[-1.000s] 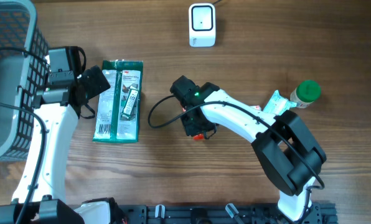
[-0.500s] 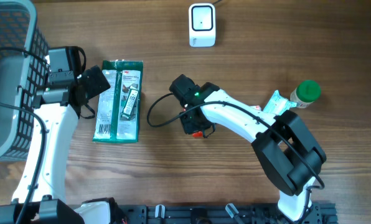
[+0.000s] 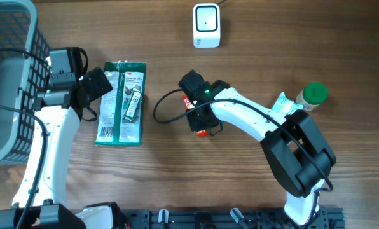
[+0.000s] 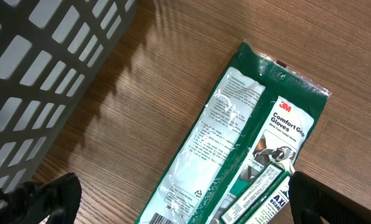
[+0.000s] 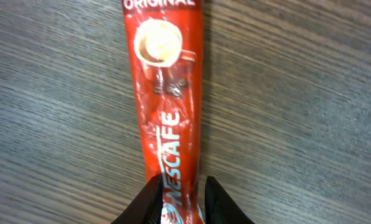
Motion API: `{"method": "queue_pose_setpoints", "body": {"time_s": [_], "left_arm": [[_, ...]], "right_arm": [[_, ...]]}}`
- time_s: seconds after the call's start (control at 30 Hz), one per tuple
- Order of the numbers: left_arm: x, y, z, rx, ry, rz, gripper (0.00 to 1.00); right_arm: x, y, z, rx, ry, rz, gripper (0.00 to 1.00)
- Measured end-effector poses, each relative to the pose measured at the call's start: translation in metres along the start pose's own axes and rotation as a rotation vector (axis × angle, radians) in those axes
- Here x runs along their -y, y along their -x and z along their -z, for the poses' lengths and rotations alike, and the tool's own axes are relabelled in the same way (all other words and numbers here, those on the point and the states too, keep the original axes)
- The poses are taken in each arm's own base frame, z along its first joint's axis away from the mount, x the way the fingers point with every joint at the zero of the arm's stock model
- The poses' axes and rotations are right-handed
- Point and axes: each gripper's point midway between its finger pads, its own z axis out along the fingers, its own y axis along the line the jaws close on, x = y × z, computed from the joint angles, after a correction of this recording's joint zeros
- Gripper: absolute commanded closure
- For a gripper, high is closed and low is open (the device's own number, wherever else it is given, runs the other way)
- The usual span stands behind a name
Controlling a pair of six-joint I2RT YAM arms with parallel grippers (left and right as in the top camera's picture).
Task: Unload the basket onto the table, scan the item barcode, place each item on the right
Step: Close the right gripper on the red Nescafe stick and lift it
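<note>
red glossy coffee sachet, long, flat, crinkled, between right hand's part-open fingers

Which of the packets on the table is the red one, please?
The slim coffee sachet, its end under the right gripper's part-open fingers. The wider gloves packet to its left is green.

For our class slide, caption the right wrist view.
Right gripper part open at one end of a red Nescafe sachet on the wooden table.
</note>
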Motion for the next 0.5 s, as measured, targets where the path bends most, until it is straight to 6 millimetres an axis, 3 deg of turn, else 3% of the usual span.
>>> {"method": "queue_pose_setpoints", "body": {"time_s": [0.5], "left_arm": [[0.0000,0.0000,0.0001,0.000,0.000,0.000,0.00]], "right_arm": [[-0.0019,0.0080,0.0002,0.030,0.015,0.002,0.81]]}}
